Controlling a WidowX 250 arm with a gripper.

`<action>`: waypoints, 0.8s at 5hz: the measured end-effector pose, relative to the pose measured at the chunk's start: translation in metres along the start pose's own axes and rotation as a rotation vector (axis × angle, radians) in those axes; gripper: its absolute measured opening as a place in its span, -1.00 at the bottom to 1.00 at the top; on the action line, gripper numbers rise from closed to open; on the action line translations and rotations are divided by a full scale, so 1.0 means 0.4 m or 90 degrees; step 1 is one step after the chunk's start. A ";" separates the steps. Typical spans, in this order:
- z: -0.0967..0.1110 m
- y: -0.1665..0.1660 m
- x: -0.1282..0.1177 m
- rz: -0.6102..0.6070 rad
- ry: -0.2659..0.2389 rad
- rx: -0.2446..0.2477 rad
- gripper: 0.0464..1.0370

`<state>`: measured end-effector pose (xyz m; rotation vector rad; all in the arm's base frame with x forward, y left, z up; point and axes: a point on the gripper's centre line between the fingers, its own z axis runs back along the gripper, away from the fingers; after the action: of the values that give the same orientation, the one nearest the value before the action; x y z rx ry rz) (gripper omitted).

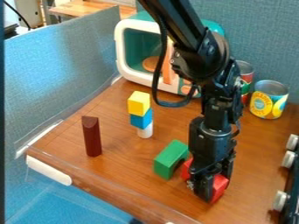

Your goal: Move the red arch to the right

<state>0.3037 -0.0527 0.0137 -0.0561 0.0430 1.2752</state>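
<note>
1. My gripper (211, 184) is down at the red arch (219, 188), covering its middle; I can't tell whether it's spread or pinching.
2. The arch sits near-right on the table (125, 175), just right of the green arch (169, 156).

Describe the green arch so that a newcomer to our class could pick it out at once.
Start at the toy microwave at the back of the table. Come forward past the stack topped by a yellow cube to the green arch. Its neighbour at the gripper is red; this is the only green block.
</note>
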 end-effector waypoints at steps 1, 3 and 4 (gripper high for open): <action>0.001 -0.005 0.007 0.027 0.029 -0.014 0.15; -0.013 0.009 0.008 0.028 0.086 -0.036 0.81; -0.012 0.017 0.017 0.035 0.071 -0.021 0.93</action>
<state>0.2993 -0.0444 0.0085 -0.1560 0.1201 1.3275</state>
